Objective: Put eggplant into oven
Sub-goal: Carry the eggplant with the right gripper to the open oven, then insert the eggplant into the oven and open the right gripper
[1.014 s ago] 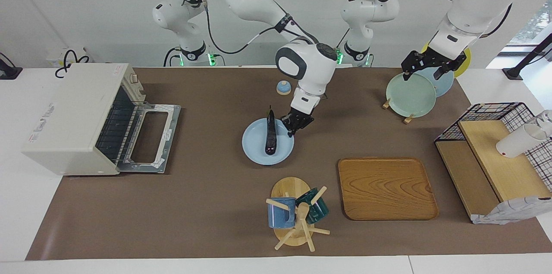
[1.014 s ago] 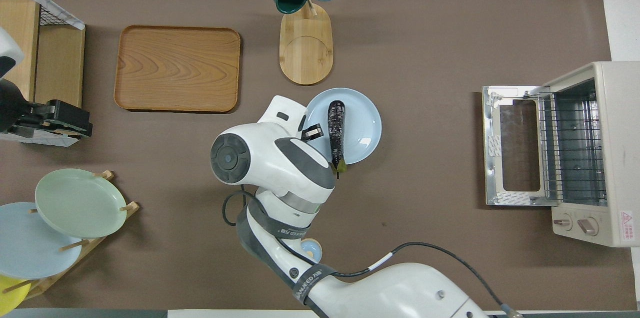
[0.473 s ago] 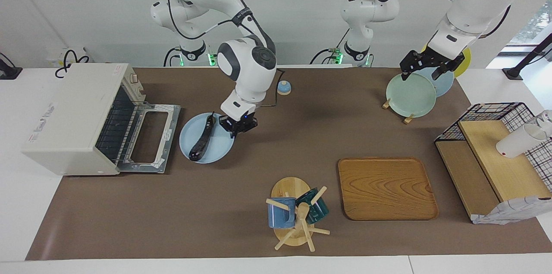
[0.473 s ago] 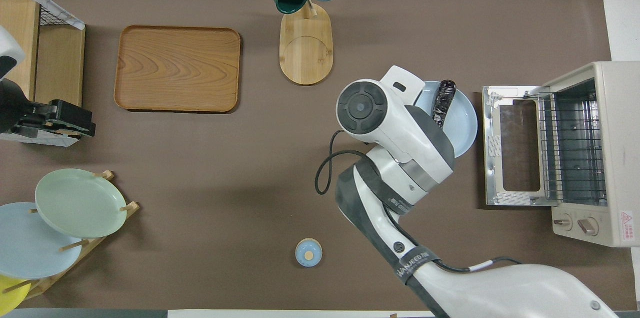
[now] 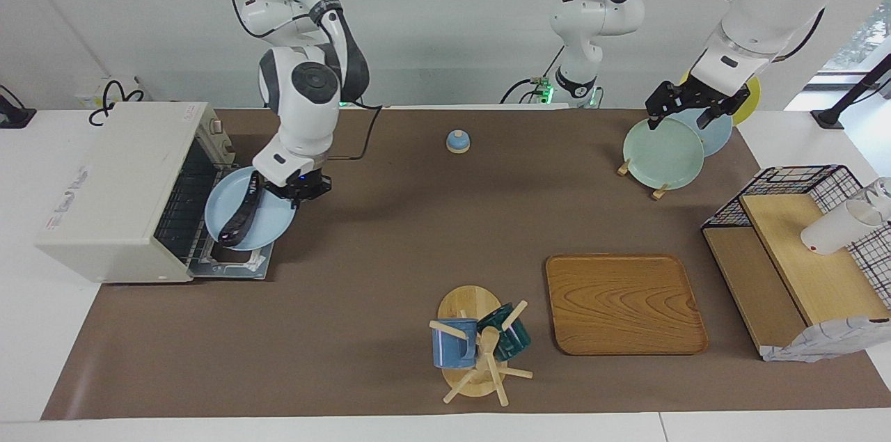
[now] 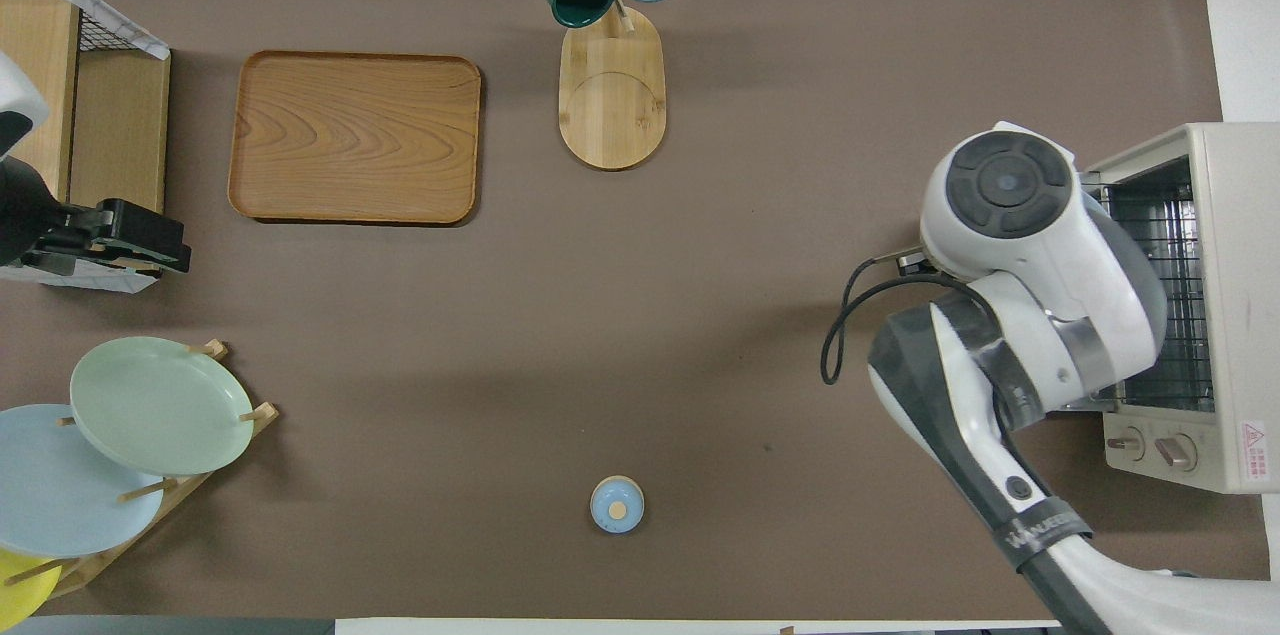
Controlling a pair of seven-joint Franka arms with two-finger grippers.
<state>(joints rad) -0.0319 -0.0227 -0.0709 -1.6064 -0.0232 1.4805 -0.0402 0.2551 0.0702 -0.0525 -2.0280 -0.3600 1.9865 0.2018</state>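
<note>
Brown mat (image 5: pixel 362 275), cream oven (image 5: pixel 111 184), seemingly white wall (image 5: pixel 452 17)

You have two robot arms with one gripper each: the right gripper (image 5: pixel 298 190) and the left gripper (image 5: pixel 689 108). There is one oven (image 5: pixel 118 188), one eggplant (image 5: pixel 240 214), and four plates: the blue plate (image 5: pixel 263 227) at the right gripper, plus a green plate (image 5: pixel 661 153), a blue one and a yellow one under the left gripper. You also have two mugs (image 5: pixel 454 344), one wooden tray (image 5: pixel 623 303) and one small blue bell (image 5: pixel 457 141).
</note>
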